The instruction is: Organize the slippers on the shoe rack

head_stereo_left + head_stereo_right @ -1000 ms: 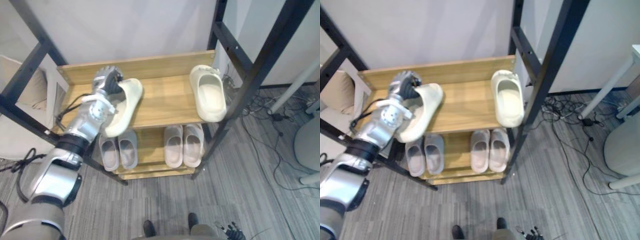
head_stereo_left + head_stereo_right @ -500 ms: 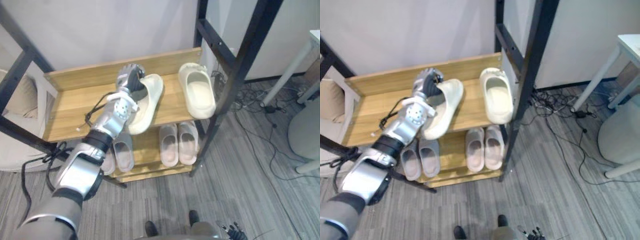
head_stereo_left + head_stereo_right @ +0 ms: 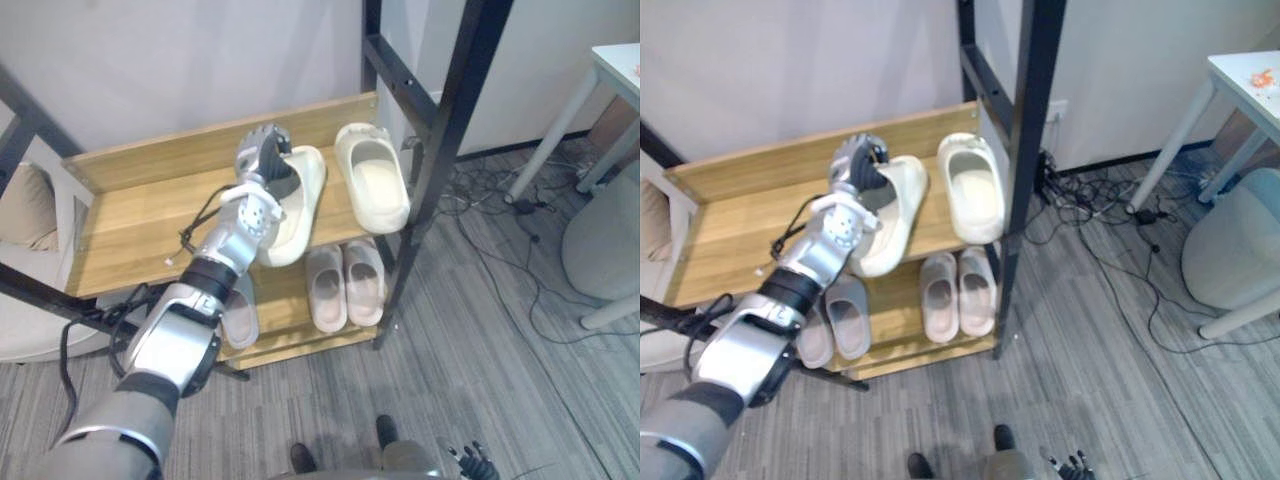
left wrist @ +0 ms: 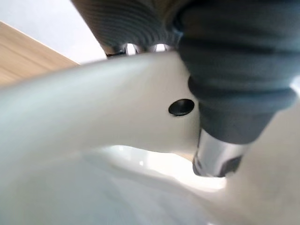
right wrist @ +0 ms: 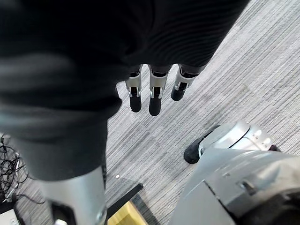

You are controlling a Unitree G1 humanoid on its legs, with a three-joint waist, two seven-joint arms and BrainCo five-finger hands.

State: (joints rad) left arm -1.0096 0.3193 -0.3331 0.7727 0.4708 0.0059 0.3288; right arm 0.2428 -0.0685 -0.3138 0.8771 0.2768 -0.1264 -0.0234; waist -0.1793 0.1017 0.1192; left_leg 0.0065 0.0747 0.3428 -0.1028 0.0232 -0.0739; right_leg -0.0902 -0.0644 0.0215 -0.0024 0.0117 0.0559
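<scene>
The wooden shoe rack has a cream slipper lying flat at the right of its top shelf. Just left of it is a second cream slipper, tipped on its side over the shelf. My left hand is shut on its upper band. In the left wrist view the thumb presses that band from close up. My right hand hangs low over the carpet with straight fingers and holds nothing.
Two pairs of greyish slippers sit on the lower shelf. A black metal frame post stands by the rack's right end. Cables, a white table and a grey round seat are to the right.
My left hand has carried the held slipper from the shelf's left part rightward, up beside the other cream slipper. The camera has shifted too. The right hand stays still.
</scene>
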